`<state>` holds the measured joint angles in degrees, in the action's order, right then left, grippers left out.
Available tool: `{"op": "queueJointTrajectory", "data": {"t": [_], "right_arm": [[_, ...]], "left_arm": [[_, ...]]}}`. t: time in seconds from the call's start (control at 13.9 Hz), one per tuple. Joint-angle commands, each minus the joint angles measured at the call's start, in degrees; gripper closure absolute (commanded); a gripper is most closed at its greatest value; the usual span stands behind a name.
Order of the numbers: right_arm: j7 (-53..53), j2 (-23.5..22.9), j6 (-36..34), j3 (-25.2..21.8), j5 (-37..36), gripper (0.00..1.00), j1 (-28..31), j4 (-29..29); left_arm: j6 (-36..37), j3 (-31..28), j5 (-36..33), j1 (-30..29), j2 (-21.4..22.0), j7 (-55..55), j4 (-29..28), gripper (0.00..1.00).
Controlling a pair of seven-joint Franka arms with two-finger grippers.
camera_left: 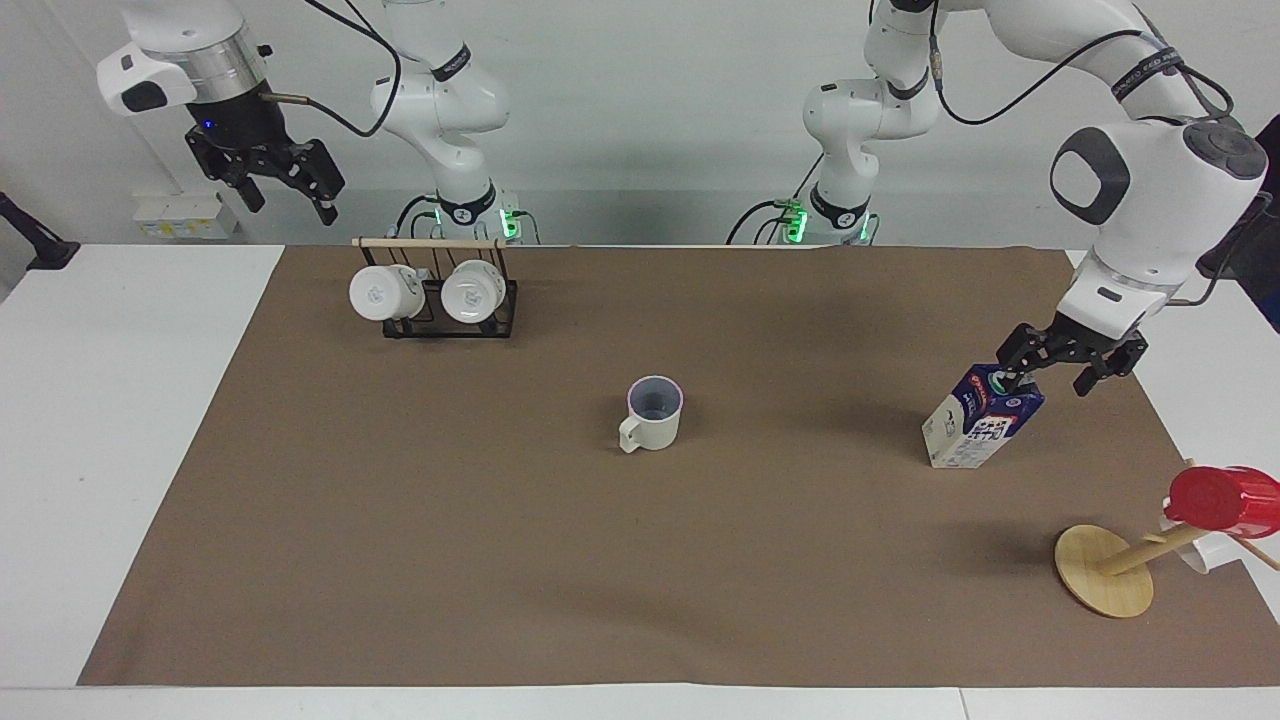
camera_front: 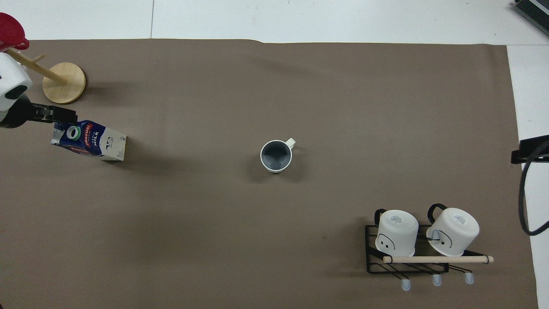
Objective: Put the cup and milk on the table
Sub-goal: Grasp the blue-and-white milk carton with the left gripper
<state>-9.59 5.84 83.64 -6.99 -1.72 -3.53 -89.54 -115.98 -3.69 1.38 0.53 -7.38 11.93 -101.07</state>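
The cream cup [camera_left: 655,415] stands upright at the middle of the brown mat [camera_left: 500,560], handle pointing away from the robots; it also shows in the overhead view [camera_front: 276,156]. The blue-and-white milk carton [camera_left: 980,420] stands on the mat toward the left arm's end [camera_front: 92,139]. My left gripper [camera_left: 1050,372] is open, just above the carton's top ridge, with one finger by its cap; its tip shows in the overhead view [camera_front: 55,115]. My right gripper [camera_left: 290,195] is open and empty, raised high above the table's edge at the right arm's end.
A black rack [camera_left: 440,318] holding two white mugs stands close to the robots toward the right arm's end [camera_front: 409,266]. A wooden mug tree [camera_left: 1105,570] carrying a red cup [camera_left: 1220,500] stands farther from the robots than the carton [camera_front: 64,77].
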Motion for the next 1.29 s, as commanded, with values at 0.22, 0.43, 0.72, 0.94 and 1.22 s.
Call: {"op": "queueJointTrajectory", "data": {"t": [0.22, 0.43, 0.72, 0.94, 1.22], "right_arm": [[0.63, 1.46, 2.32, 0.14, 0.31, 0.00, 0.10, -2.75], [0.45, 1.46, 2.06, 0.14, 0.31, 0.00, 0.10, -2.66], [0.27, -1.77, 0.57, 0.05, 0.31, 0.00, 0.72, 2.58], [0.45, -3.29, 0.47, 0.05, 0.49, 0.00, 0.37, 3.24], [0.45, -2.23, 0.47, 0.05, 0.49, 0.00, 0.45, 1.73]], "left_arm": [[-4.16, -0.18, -0.68, 1.67, 0.78, -0.06, -5.36, 0.00], [-3.99, -0.18, -0.68, 1.85, 1.05, 0.19, -5.62, 0.00], [-3.64, -0.18, -0.68, 1.41, 1.23, 0.46, -6.59, 0.00], [-2.94, -0.18, -0.68, 1.58, 1.40, 0.20, -6.85, 0.10], [-1.53, -0.27, -0.68, 2.02, 1.66, -0.33, -6.15, 0.46]]}}
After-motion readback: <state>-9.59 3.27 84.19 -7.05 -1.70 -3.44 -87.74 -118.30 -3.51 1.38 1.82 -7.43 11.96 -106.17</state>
